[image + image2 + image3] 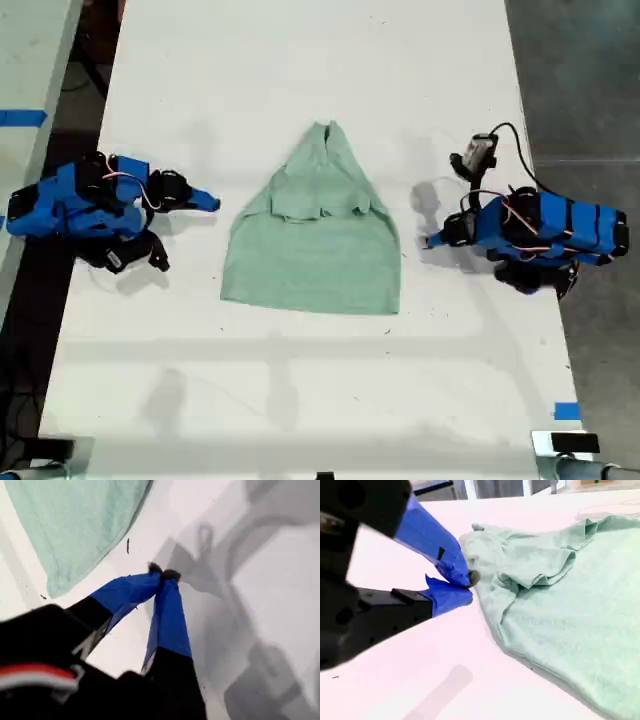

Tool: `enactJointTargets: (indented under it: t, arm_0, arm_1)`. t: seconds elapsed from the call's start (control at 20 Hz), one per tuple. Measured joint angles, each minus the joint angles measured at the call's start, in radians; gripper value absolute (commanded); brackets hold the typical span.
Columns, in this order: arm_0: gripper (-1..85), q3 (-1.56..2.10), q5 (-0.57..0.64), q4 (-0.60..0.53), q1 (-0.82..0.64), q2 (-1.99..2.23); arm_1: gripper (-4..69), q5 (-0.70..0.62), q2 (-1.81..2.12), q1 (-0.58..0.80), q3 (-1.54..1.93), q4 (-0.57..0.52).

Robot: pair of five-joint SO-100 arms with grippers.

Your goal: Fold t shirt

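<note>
Table [300, 400]: white surface that takes up most of the exterior view, with dark floor along both sides.
T shirt [315, 250]: pale mint-green, lying flat at the centre of the exterior view, between the two arms and touching neither.
T shirt shape: narrow point toward the top of the exterior view and a wide straight hem toward the bottom. Both sleeves are turned inward across the chest, forming a rumpled band in the upper half.
My first gripper [432, 241]: on the exterior view's right, on the arm that reaches in from that side, just beside the t shirt's edge but apart from it.
My first gripper, state: in the first wrist view the two blue jaws [164, 572] are pressed together at the tips, with nothing between them. They are over bare table, and a corner of the t shirt [75, 525] lies near them.
My second gripper [212, 203]: on the exterior view's left, pointing toward the t shirt's sleeve region and near its edge.
My second gripper, state: in the second wrist view the blue jaws [469, 587] are drawn together at the tips and hold no cloth. The folded sleeve of the t shirt [560, 605] lies just beside them; contact cannot be told.
Blue tape mark [566, 411]: on the table near the lower right corner of the exterior view.
</note>
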Motion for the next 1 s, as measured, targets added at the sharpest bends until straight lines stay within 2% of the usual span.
enactJointTargets:
  t: [0.5, 0.65, 0.8, 1.0]
  arm_0:
    - [-0.2, 0.0, 0.012, 0.0, 0.0, 0.0]
    - [-0.1, 0.0, 0.014, 0.0, 0.0, 0.0]
    - [-0.1, 0.0, 0.026, 0.0, -0.003, 0.0]
    - [-0.1, 0.0, 0.026, 0.0, -0.003, 0.0]
  arm_1:
    - [-0.1, 0.028, -0.002, 0.02, 0.0, 0.002]
    - [-0.2, 0.077, -0.009, 0.04, -0.028, 0.043]
    - [-0.3, 0.195, -0.163, -0.002, -0.219, 0.097]
    - [-0.1, 0.319, -0.618, -0.083, -0.649, 0.172]
